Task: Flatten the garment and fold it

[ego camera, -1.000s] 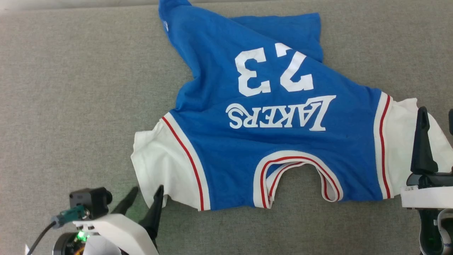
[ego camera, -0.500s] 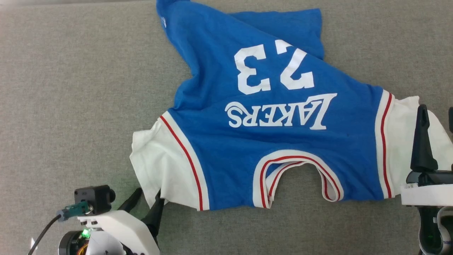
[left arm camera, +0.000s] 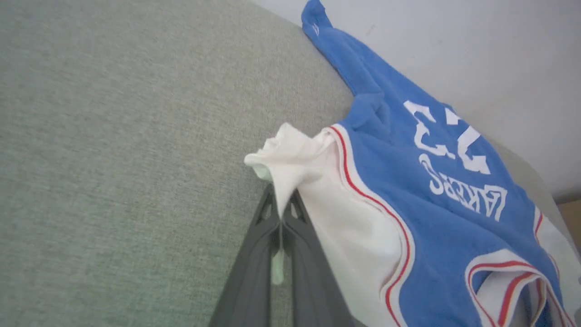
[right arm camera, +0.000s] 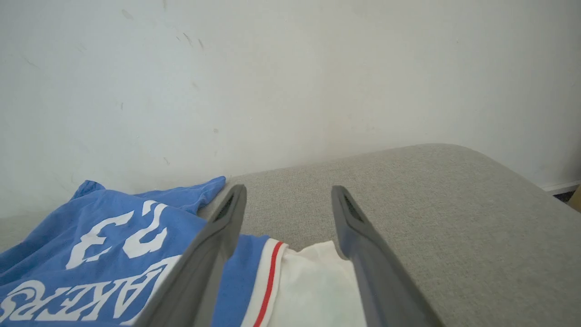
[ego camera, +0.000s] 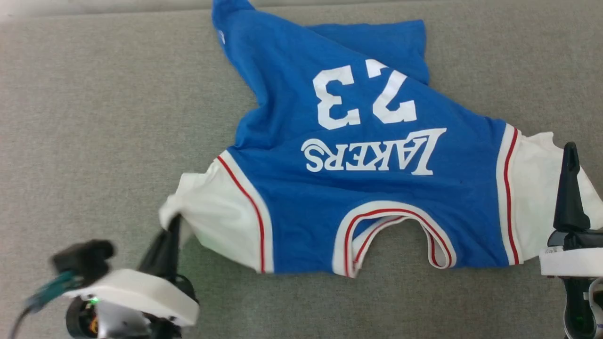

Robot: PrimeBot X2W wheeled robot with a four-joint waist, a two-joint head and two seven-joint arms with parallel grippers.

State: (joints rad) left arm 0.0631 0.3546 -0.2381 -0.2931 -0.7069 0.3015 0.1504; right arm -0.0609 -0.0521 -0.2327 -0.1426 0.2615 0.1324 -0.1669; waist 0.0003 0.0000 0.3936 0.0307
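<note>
The garment is a royal-blue T-shirt with white sleeves and a white "LAKERS 23" print, lying crumpled on the grey cushion, collar toward me. My left gripper is shut on the edge of the garment's white left sleeve, bunching it up; in the left wrist view the cloth is pinched between the closed left gripper. Over the white right sleeve my right gripper stands open, one finger showing. In the right wrist view the right gripper spreads wide above the sleeve.
A grey fabric cushion carries the garment, with wide bare room on the left. A white wall rises behind the cushion's far edge. The cushion's rounded right end lies beyond my right gripper.
My left gripper has closed on the white left sleeve's edge and drawn it left and up, bunching it. The right gripper has barely shifted.
</note>
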